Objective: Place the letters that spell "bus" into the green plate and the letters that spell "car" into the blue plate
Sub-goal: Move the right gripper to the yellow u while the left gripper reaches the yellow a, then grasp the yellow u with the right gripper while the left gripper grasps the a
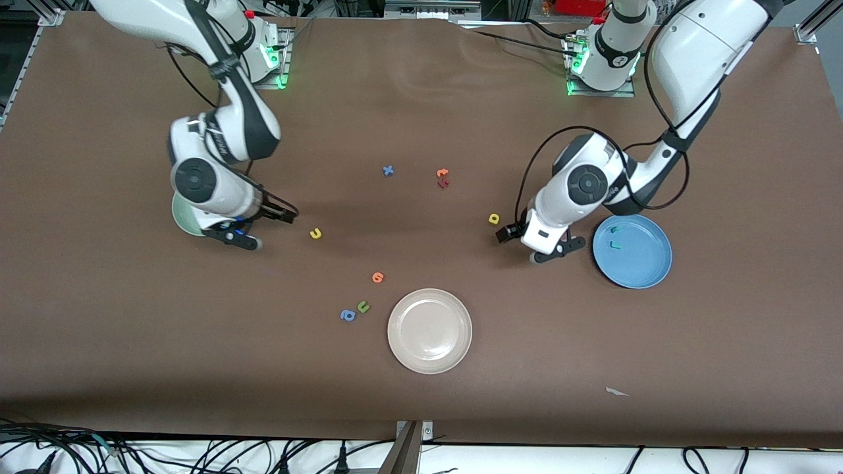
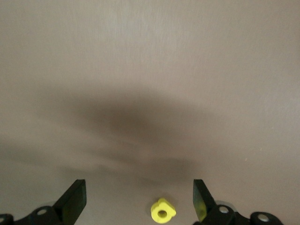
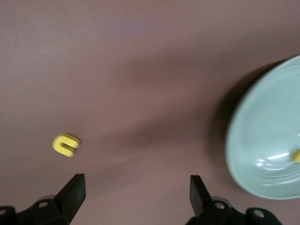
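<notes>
1. I work in a robotics lab, not a home.
2. My two arms are bolted on metal base plates (image 1: 596, 89) with green status lights.
3. A plain brown table cover (image 1: 132, 342) spans the bench.
4. Loose cables (image 1: 217, 454) trail along its edge, near aluminium framing (image 1: 813, 26).

Left wrist view. Brown table surface (image 2: 150, 56) fills the frame, bare apart from one item. A broad soft shadow lies across its middle. Left gripper (image 2: 138, 199): two dark fingertips (image 2: 75, 199) visible at the frame edge, spread wide apart, nothing between the pads. Yellow "a" (image 2: 162, 211), small foam letter with a round hole through it, lies flat on the table in the gap between the fingertips, nearer to one fingertip than to the other. It touches neither. Gripper is above the table, not gripping the letter.
</notes>
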Motion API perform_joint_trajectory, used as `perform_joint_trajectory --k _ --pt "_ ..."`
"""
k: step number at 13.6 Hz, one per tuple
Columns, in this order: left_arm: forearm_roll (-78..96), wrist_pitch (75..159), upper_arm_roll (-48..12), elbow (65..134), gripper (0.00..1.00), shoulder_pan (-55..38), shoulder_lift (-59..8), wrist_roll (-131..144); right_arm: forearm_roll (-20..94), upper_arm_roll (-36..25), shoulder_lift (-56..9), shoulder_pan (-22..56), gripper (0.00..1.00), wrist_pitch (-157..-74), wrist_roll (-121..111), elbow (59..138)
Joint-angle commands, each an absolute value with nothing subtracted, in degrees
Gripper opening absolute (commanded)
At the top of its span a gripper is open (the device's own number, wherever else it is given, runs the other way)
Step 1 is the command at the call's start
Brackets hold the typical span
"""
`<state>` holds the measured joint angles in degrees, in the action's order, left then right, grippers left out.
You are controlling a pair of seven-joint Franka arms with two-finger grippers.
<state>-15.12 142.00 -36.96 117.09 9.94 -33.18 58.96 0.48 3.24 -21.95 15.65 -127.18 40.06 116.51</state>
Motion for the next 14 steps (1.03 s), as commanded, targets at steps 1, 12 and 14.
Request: perform_joint_trajectory --k 1,12,14 --pt "-16.1 144.1 -37.0 120.5 1.0 6.9 -30.0 66.1 1.4 3.1 -26.1 16.9 0.98 -130.5 48.8 113.1" --pt "-28.0 145.6 -36.7 119.7 0.77 3.6 -35.1 79.5 1.9 4.7 -33.6 20.0 0.98 -139.8 59.8 110.9" --pt "-28.0 145.7 -36.2 119.2 0.75 3.0 -35.7 79.5 1.9 5.1 -33.7 20.0 0.94 -139.9 60.4 111.0"
